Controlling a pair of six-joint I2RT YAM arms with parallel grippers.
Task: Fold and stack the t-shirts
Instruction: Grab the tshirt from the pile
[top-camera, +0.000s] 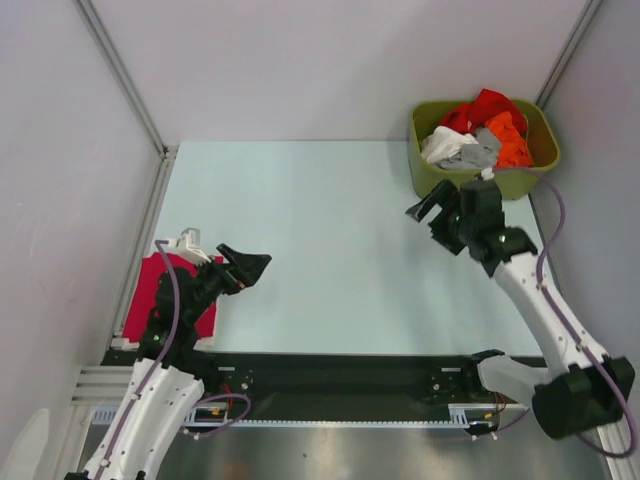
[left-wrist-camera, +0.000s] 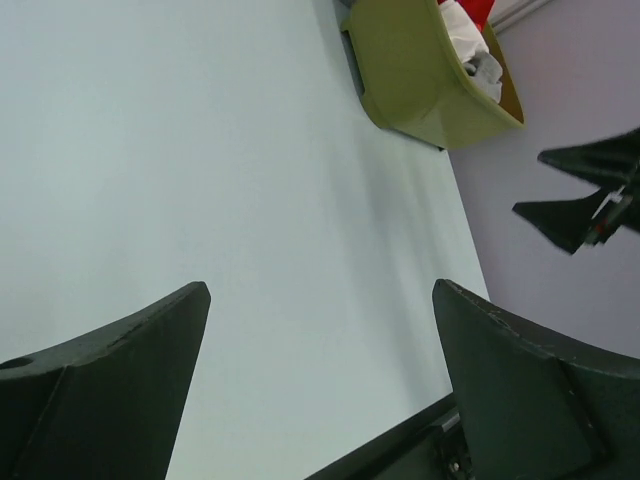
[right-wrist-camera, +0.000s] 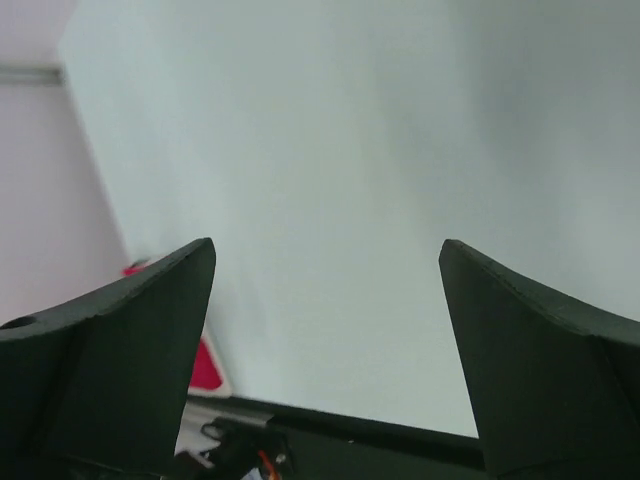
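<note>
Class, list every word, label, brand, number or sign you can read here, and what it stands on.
None can be read: the olive-green bin, the t-shirts inside it, the magenta-red t-shirt and the table show no lettering.

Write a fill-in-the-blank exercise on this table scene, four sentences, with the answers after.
1. The olive-green plastic bin stands at the pale table's far ____ corner.
2. The bin holds crumpled cloth t-shirts in red, white, grey and ____.
3. The flat magenta-red cloth t-shirt lies at the table's near ____ corner.
4. The left claw and the right claw both stand ____, holding nothing.

Missing words: right; orange; left; open.
</note>
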